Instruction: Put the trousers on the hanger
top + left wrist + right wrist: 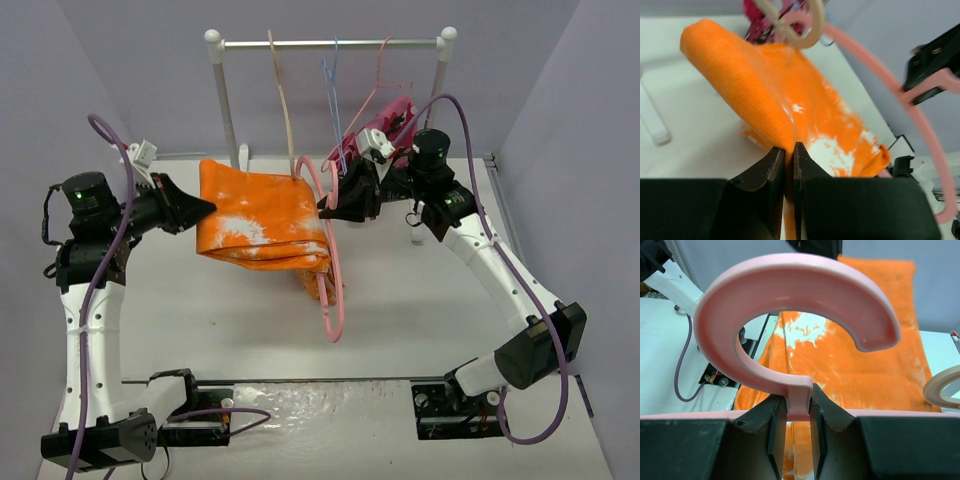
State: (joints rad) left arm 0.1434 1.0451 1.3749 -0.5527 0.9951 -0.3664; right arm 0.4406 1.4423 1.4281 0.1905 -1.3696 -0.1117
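Now, pinching a folded edge of the trousers (765, 95) with the left gripper (788, 150), closed down to a sliver on the cloth. Holding them up in the air, spread as a broad orange sheet just in front of the rail (330, 43), toward its left post. Clamping the neck of the hanger (790, 285) with the right gripper (799, 405), squeezed onto the stem right under the hook. Dangling that pink frame edge-on in front of the rail, about its middle, close to the beige hanger (285, 105) hooked on the bar itself.

Looks like threading the far end of the cloth through the pink triangle, with a bunch drooping on the side away from the rail. Extent of cloth past the lower bar: cannot tell from here.

Soft, light stuff by the look of it: folding, sagging, giving no stiffness to push with. Better pulled than shoved, then. Best taken at a doubled edge or the waistband, several layers in one pinch, to guard against losing a single ply. Woven and matte, so probably some friction against plastic, yet liable to slide off the bar if draped unevenly. As for the hanger: rigid, light, sound to hold at the neck, though apt to swing about that single point.
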